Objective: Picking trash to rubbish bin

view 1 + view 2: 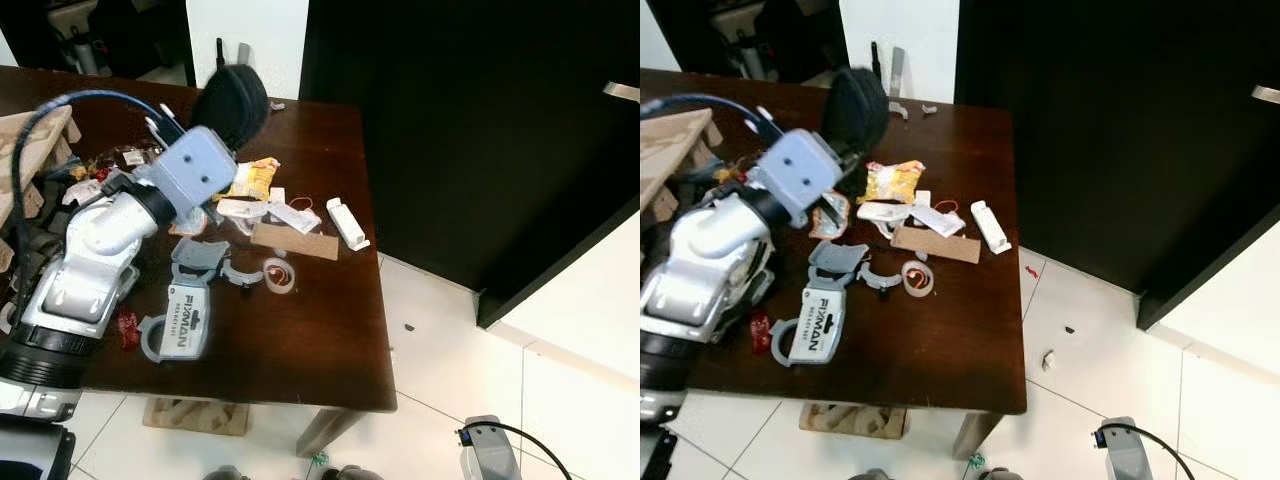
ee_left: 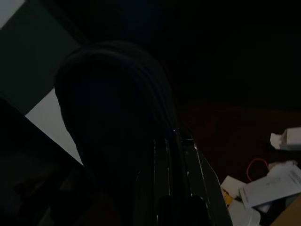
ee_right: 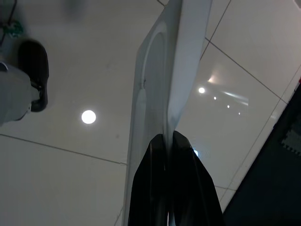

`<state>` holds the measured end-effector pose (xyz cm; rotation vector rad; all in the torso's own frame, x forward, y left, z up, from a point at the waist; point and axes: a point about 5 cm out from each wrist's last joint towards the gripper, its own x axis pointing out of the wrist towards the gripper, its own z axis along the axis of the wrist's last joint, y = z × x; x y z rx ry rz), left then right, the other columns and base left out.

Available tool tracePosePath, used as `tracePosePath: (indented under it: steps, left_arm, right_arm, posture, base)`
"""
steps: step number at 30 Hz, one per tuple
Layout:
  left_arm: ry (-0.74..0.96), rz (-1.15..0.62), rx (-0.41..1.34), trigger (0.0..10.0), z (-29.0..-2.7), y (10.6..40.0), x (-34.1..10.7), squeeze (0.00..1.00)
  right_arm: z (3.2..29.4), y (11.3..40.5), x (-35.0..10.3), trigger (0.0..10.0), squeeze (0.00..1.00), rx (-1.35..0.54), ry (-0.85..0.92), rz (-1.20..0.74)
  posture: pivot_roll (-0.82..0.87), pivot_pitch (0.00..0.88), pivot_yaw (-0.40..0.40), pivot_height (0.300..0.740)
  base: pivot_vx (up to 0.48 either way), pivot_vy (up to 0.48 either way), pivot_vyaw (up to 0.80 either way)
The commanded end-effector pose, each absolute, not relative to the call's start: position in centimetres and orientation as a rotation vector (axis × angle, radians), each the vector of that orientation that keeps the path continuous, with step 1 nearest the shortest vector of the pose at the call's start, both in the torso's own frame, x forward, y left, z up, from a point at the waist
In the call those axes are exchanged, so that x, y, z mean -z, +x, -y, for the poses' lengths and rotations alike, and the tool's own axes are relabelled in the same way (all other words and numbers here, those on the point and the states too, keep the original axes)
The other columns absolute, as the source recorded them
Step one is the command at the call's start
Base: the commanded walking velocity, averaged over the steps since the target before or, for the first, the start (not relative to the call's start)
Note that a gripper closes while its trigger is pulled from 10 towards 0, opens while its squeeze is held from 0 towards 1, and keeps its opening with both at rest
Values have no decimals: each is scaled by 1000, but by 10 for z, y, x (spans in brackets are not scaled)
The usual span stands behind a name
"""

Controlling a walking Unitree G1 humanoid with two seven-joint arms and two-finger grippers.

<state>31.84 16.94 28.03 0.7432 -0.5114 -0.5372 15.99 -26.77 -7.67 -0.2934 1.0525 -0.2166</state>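
Both eye views are evenly lit and sharp. The left wrist view is very dark, with a few pale scraps (image 2: 273, 186) catching light. In the right wrist view, ceiling lamps glare off the glossy floor tiles (image 3: 88, 116).

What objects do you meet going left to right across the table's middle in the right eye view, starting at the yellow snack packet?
Yellow snack packet → cardboard strip → white rectangular box, nearest the table edge.
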Motion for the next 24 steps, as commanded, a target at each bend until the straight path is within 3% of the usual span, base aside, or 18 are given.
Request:
tracePosePath:
  steps: [1, 6, 7, 9, 13, 16, 18, 24]
  left_arm:
    - [704, 588, 529, 0, -164, 313, -296, 0]
    - [617, 613, 548, 157, -162, 309, -300, 0]
    - [468, 645, 606, 706, -156, 304, -304, 0]
    - [419, 656, 628, 706, -154, 302, -306, 0]
    - [73, 725, 787, 1176, -142, 286, -313, 0]
    - [13, 729, 840, 1333, -137, 281, -312, 0]
    - [-58, 729, 882, 824, -135, 278, -310, 0]
    - [-213, 727, 1027, 1922, -130, 264, -308, 0]
  right_arm:
    - [267, 156, 79, 10000, 0, 229, -270, -1058]
    - [267, 157, 78, 10000, 0, 235, -261, -1048]
    - [267, 157, 78, 10000, 0, 241, -255, -1044]
    - [267, 157, 78, 10000, 0, 242, -254, -1043]
    - [266, 157, 78, 10000, 0, 246, -249, -1040]
    - [266, 157, 78, 10000, 0, 247, -245, -1037]
    - [266, 158, 78, 10000, 0, 248, -240, -1034]
    - [266, 165, 74, 10000, 0, 259, -206, -988]
  posture:
    - [138, 111, -68, 740]
    - [137, 114, -65, 740]
    - [138, 116, -63, 740]
    - [138, 116, -63, 740]
    - [134, 118, -59, 740]
    - [133, 118, -59, 740]
    - [132, 117, -57, 740]
    - [129, 117, -53, 740]
  base:
    - [0, 0, 0]
    - [0, 0, 0]
    - [0, 0, 0]
    - [0, 0, 0]
    - [0, 0, 0]
    - [0, 0, 0]
    - [0, 0, 0]
    - [0, 0, 0]
